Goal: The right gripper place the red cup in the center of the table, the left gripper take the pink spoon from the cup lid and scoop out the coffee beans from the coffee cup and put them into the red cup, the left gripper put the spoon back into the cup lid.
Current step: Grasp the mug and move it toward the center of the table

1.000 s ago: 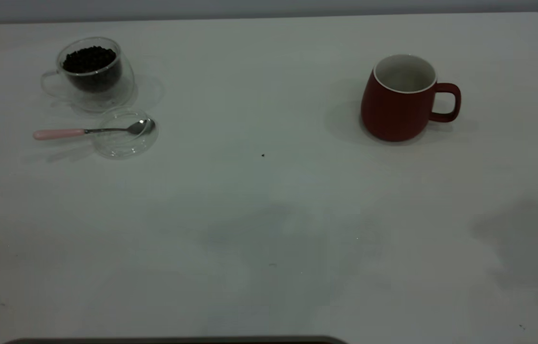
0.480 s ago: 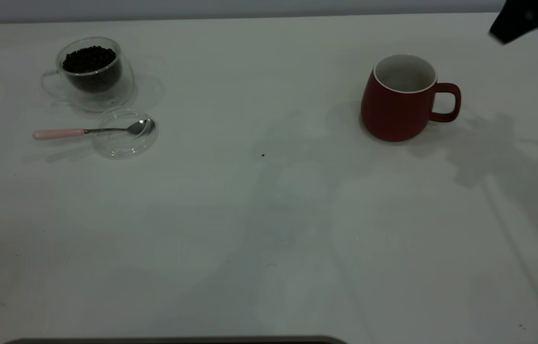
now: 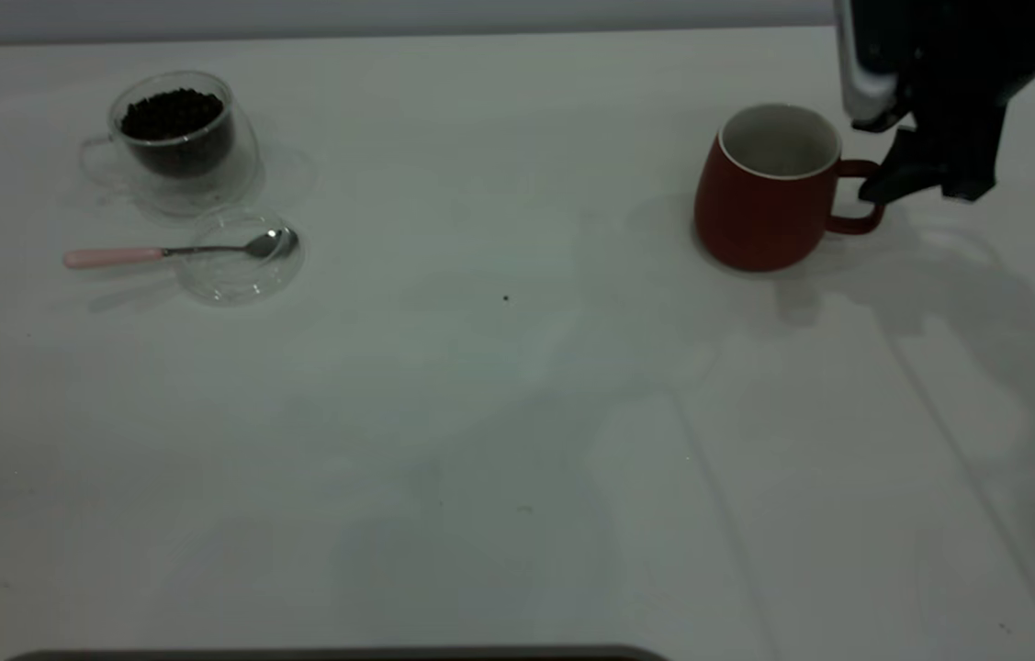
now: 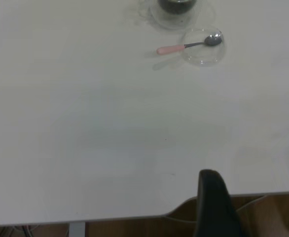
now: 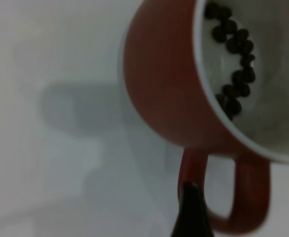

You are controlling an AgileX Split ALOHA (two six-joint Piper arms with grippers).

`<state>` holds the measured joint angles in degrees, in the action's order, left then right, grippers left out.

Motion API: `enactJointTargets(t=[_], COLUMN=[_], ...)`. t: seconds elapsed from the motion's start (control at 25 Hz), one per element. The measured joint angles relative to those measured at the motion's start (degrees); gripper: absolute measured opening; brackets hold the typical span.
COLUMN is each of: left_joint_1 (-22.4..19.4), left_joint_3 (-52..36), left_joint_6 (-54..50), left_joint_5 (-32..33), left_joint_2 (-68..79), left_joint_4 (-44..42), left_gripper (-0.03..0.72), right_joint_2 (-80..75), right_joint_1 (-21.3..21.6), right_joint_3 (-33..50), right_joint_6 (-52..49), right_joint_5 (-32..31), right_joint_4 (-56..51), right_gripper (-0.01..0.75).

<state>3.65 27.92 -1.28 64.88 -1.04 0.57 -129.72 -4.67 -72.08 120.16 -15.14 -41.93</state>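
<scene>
The red cup point(image 3: 760, 197) stands upright on the right part of the table point(image 3: 517, 413), handle towards the right edge. My right gripper point(image 3: 926, 188) hangs open at that handle point(image 5: 253, 197), one finger point(image 5: 191, 212) just beside the loop. Several dark beans point(image 5: 233, 54) lie inside the red cup. At the far left the coffee cup point(image 3: 182, 142) holds coffee beans point(image 3: 173, 115). In front of it the pink spoon point(image 3: 113, 257) rests with its bowl in the cup lid point(image 3: 237, 275). My left gripper point(image 4: 255, 197) is open, back beyond the table's near edge, far from the spoon point(image 4: 176, 49).
A small dark speck point(image 3: 506, 297) lies near the table's middle. The table's rounded corner sits just behind the right arm point(image 3: 939, 55). A dark strip point(image 3: 343, 654) runs along the bottom edge of the exterior view. Wooden floor point(image 4: 272, 217) shows past the table edge.
The right arm came in from the upper right and dropped down to the red cup's handle. The cup, spoon, lid and coffee cup have not moved.
</scene>
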Motion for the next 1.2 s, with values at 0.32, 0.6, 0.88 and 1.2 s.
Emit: enactJointTargets(t=[0.32,0.6,0.88,1.2], left_joint_1=[0.0,0.0,0.0,0.0], left_joint_3=[0.0,0.0,0.0,0.0], left_joint_6=[0.0,0.0,0.1,0.2], left_joint_5=[0.0,0.0,0.0,0.0], left_joint_2=[0.0,0.0,0.0,0.0], left_joint_4=[0.0,0.0,0.0,0.0], left_gripper=[0.465,0.465,0.465,0.465], right_joint_2=[-5.2,-7.8,-9.6,-11.8], right_joint_1=[-1.4,-7.7,-14.5,-20.0], right_joint_3=[-2.7,-7.6,-13.0,-17.7], right_joint_6=[1.0,1.0,1.0,1.0], right_joint_5=[-0.2,-0.8,-1.1,-3.3], right_joint_4=[-9.2,-14.9,-20.6,-23.4], right_gripper=[0.591,0.591,0.591,0.591])
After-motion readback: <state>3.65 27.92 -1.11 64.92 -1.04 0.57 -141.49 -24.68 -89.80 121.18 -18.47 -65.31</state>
